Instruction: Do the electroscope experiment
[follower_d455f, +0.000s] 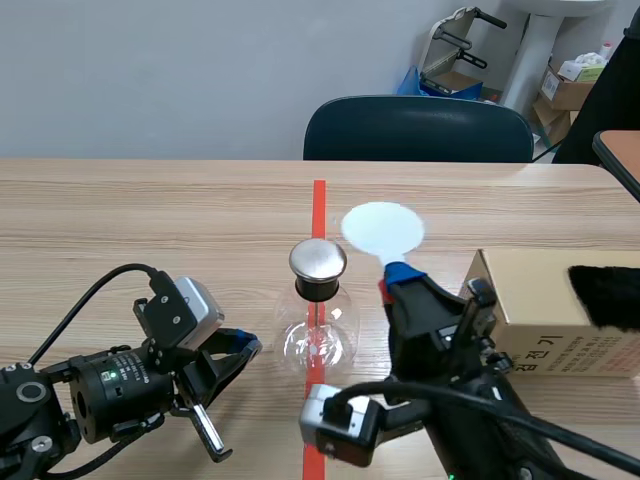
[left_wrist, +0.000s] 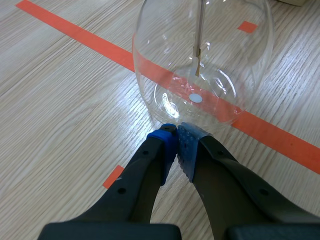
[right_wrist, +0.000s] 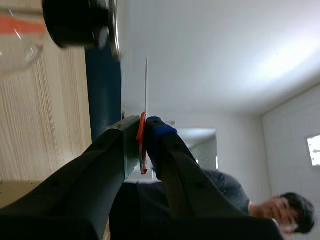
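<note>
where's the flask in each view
scene: flask mid-table on the tape line.
left wrist: flask just ahead of the shut left hand, on the tape.
right wrist: its black neck and cap and part of its glass body, ahead of and beside the right hand gripping the disc.
shared landmark: the tape line under the flask.

The flask (follower_d455f: 318, 340) is clear glossy glass, its cap (follower_d455f: 318, 258) brushed metal, paddle (follower_d455f: 383, 228) smooth white, table (follower_d455f: 150, 220) matt wood grain

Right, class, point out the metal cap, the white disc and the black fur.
metal cap (follower_d455f: 318, 258): scene view, centre of its shiny top.
white disc (follower_d455f: 382, 228): scene view, middle of its flat face.
black fur (follower_d455f: 605, 295): scene view, middle of the tuft.
</note>
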